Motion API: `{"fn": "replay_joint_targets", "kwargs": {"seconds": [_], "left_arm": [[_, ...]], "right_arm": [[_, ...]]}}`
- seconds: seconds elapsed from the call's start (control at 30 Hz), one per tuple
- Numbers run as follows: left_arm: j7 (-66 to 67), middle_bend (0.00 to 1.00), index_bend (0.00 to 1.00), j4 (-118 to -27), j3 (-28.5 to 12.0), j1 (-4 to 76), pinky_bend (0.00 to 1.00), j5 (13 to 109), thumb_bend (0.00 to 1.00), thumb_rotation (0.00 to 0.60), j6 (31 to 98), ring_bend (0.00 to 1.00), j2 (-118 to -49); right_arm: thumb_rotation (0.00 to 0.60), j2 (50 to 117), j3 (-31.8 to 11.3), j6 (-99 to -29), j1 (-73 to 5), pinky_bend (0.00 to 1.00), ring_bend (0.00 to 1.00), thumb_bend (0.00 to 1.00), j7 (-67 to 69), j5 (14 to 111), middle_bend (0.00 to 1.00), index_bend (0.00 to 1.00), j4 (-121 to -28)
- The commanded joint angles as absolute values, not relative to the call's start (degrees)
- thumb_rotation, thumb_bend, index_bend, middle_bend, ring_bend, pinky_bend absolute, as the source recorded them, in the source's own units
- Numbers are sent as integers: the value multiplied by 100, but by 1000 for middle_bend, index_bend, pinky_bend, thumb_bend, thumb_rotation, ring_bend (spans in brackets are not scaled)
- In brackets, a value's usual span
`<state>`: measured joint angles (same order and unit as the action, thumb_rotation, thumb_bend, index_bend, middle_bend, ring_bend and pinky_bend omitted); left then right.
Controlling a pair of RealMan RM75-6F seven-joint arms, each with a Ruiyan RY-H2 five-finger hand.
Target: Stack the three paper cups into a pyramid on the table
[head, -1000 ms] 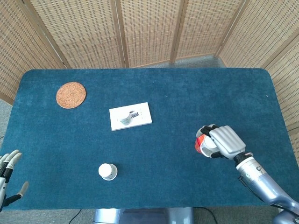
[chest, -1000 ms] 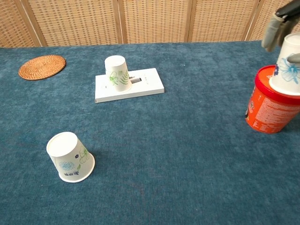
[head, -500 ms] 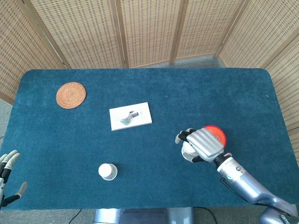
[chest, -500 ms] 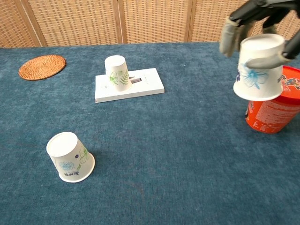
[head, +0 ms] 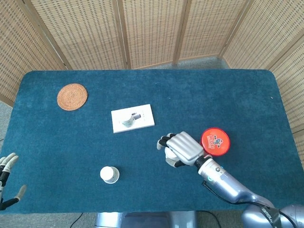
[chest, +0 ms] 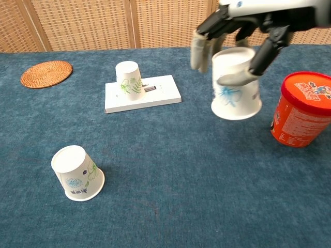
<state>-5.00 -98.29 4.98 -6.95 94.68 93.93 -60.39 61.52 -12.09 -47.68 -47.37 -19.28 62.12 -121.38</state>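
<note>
- While your right hand grips it from the side, the white paper cup with a blue flower print hangs upside down, clear of the blue felt table, with fingers down its far side and one finger across its front.
- From the head view, your right hand covers that cup, sitting at about 5 o'clock from the table's middle.
- At 3 o'clock from the held cup, you have the orange tub with a red printed lid standing upright, lid on; its contents are hidden.
- At 10 o'clock from the held cup, the white paper cup with a green leaf print stands mouth-down on a flat white rectangular card.
- At the near left, about 8 o'clock, the white paper cup with a pale blue-green flower print also sits mouth-down on the felt.
- All three cups are inverted, so you see nothing inside any of them, and none is stacked on another.
- At the far left, roughly 10 o'clock, a round woven rattan coaster lies flat.
- Your left hand shows only at the lower left edge of the head view, off the table, fingers spread and holding nothing.
</note>
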Motion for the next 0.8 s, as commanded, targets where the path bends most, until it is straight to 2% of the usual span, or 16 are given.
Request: {"fn": "replay_joint_targets", "kwargs": {"seconds": [0.03,0.33,0.8], "left_arm": [[-520,75,7,-9811,499,-700,0,9454,406,600,9392,0,-6038],[-591,75,7,-9763,493,-708,0,9410,405,600,9387,0,-6037],[-574,76,7,-9795,507,-743,0,9456,405,600,9454,0,-5998]], "right_arm": [[600,6387,-1206,-4811,-4905,649,342,399,-2114,5969,389,372,-12035],[600,7020,-1099,-5009,-5214,647,342,398,-2422,5509,387,371,-11597],[600,7694,-878,-5206,-5261,623,342,396,-2383,5492,383,371,-10893]]}}
